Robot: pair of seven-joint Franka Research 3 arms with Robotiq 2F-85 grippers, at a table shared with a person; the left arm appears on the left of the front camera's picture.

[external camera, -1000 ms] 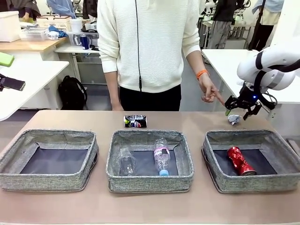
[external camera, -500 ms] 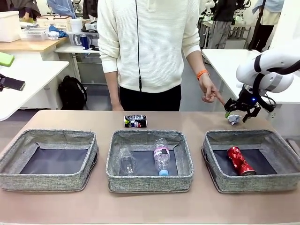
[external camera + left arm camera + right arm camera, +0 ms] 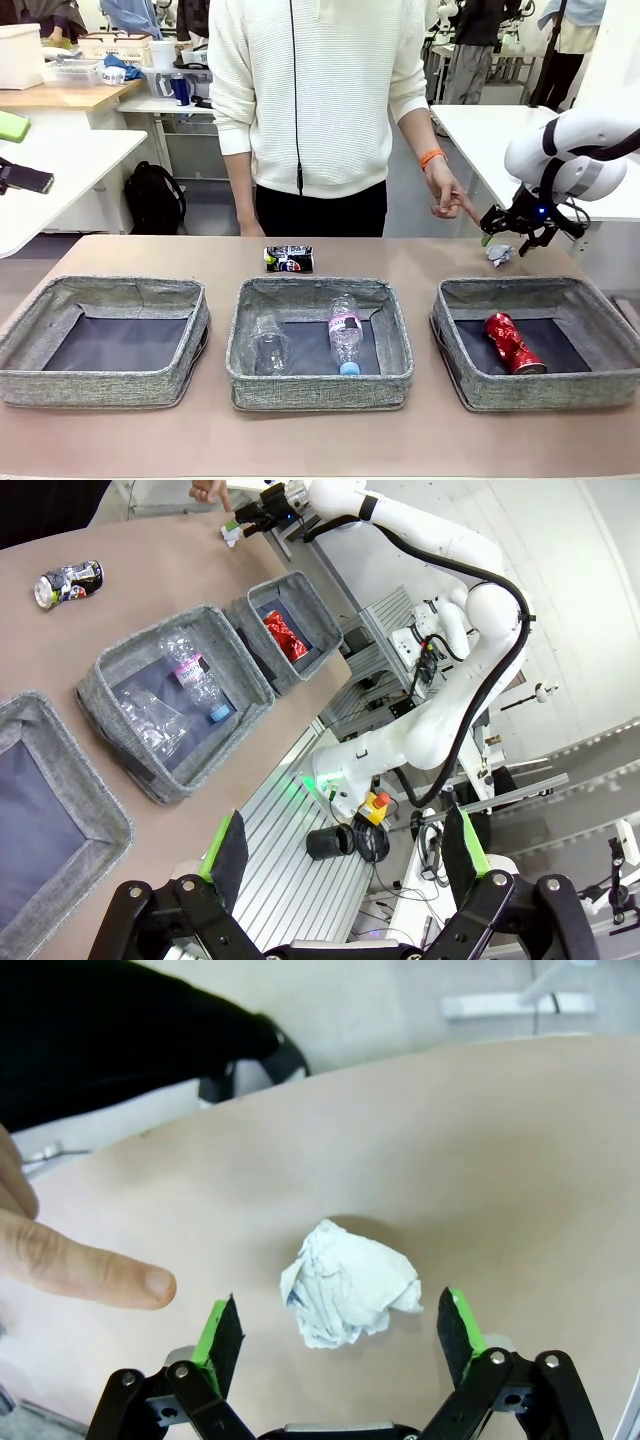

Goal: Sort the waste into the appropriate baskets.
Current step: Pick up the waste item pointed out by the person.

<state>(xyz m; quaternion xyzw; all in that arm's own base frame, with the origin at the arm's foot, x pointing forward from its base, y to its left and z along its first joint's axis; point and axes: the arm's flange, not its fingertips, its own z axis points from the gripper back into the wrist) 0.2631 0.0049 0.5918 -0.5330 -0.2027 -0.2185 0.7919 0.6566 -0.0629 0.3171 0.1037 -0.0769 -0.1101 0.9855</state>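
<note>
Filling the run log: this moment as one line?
right hand: open over paper ball | person's finger: pointing at ball | red can: in right basket | left hand: open, empty

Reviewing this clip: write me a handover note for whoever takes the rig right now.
Right claw: open, hovering over the crumpled paper ball at the table's far right, fingers either side of it, not closed. The person's hand points at the ball.
Left claw: open, holding nothing, away from the waste.
Done: clear cup and bottle lie in the middle basket; red can in the right basket.
Left: paper ball, and dark can on the table behind the middle basket. Left basket holds nothing.
</note>
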